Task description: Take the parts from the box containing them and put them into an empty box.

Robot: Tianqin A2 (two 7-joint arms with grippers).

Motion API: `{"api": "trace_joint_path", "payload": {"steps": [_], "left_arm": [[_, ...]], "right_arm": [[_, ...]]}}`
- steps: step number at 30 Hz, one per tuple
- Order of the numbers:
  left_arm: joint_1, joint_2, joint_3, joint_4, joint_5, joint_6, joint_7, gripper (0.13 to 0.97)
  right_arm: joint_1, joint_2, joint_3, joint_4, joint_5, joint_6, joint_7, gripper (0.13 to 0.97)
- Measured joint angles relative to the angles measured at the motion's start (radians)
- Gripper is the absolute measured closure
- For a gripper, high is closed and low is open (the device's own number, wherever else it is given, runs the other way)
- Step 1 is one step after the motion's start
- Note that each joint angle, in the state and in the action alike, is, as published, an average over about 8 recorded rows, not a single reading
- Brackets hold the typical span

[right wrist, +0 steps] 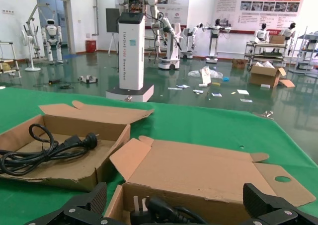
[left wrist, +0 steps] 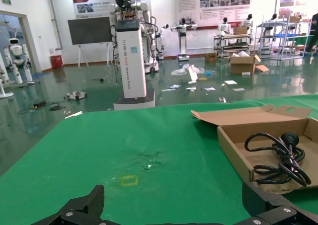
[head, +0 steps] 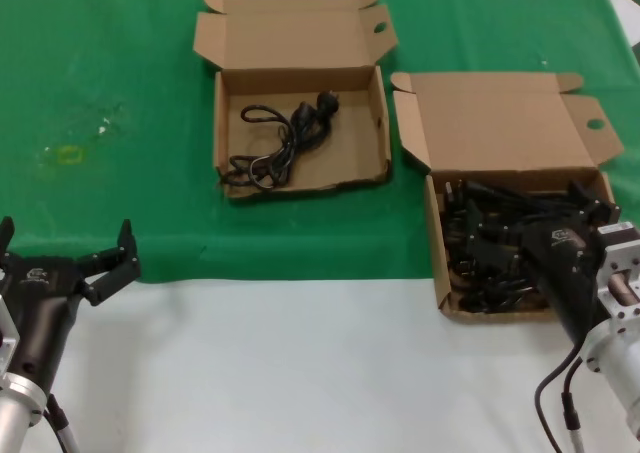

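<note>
The box with the tall plain lid (head: 500,123) stands at the right, filled with a pile of black power cables (head: 485,258). My right gripper (head: 535,223) hangs open just above that pile, holding nothing; in the right wrist view (right wrist: 171,205) its jaws stand wide apart over a plug (right wrist: 141,210) at the box's back left corner, with the lid (right wrist: 198,168) behind. The squarish box with the narrow creased lid strip (head: 300,78) stands at centre back and holds one coiled black cable (head: 280,138). My left gripper (head: 65,235) is open and empty at the front left.
Green cloth (head: 100,73) covers the back of the table and a white surface (head: 300,363) the front. A small yellow mark (head: 68,154) lies on the cloth at the left. The left wrist view shows the squarish box (left wrist: 233,145) and its cable (left wrist: 278,155).
</note>
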Motion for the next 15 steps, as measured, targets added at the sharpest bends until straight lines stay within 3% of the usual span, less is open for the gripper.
{"api": "trace_joint_path", "payload": {"steps": [15], "left_arm": [[0.0, 0.0, 0.0, 0.0, 0.0, 0.0, 0.0, 0.132]], "right_arm": [[0.0, 0.0, 0.0, 0.0, 0.0, 0.0, 0.0, 0.129]]}}
